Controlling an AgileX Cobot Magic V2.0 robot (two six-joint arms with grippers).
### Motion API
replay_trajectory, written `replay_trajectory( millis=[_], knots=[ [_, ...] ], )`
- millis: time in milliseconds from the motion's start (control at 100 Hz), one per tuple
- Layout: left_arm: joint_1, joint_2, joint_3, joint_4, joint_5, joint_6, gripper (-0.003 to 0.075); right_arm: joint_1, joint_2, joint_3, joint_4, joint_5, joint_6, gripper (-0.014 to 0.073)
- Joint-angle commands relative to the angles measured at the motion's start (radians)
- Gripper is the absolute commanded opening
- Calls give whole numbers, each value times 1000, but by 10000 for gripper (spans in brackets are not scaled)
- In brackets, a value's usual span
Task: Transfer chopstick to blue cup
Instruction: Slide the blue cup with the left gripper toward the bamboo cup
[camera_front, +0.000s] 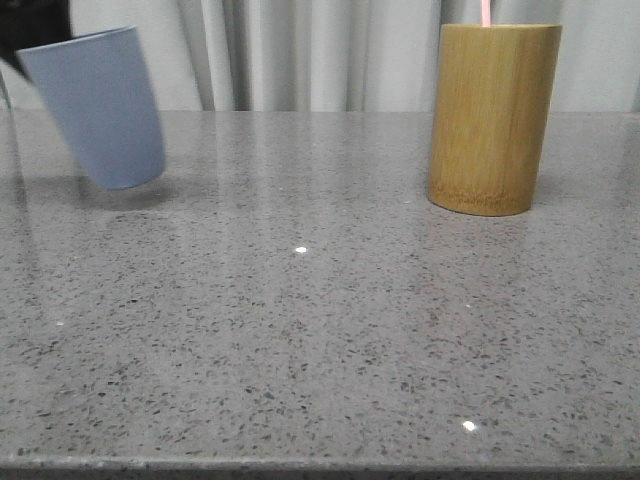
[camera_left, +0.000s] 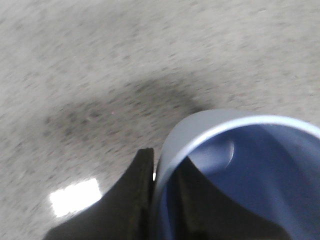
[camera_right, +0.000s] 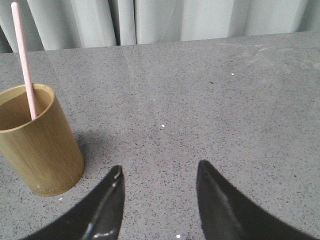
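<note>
The chopstick (camera_right: 24, 60) stands in the bamboo holder (camera_right: 37, 145), probably light, stiff and slippery (best pinched near its free upper end). The right end effector (camera_right: 159, 195) hangs beside the holder, fingers spread and empty. The left end effector (camera_left: 162, 200) pinches the wall of the blue cup (camera_front: 95, 105), which is tilted above the surface (camera_front: 320, 330).

Left gripper (camera_left: 161, 200) clamped — right gripper (camera_right: 159, 172) agape.

Right tool (camera_right: 159, 172) — glossy black, curved, tapering fingers (camera_right: 107, 200).
</note>
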Motion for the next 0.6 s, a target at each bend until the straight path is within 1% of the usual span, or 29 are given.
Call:
replay_trajectory(
  millis=[0,350,590],
  knots=[
    [-52,-13,-75,-27,-24,-16,-19,-3,10,-36,1,-85,-5,359],
    [-230,147,-271,-27,8,-35,-19,-3,10,-36,1,-89,-5,359],
    [-280,218,-350,-27,8,-50,-19,-3,10,-36,1,-92,-5,359]
  ],
)
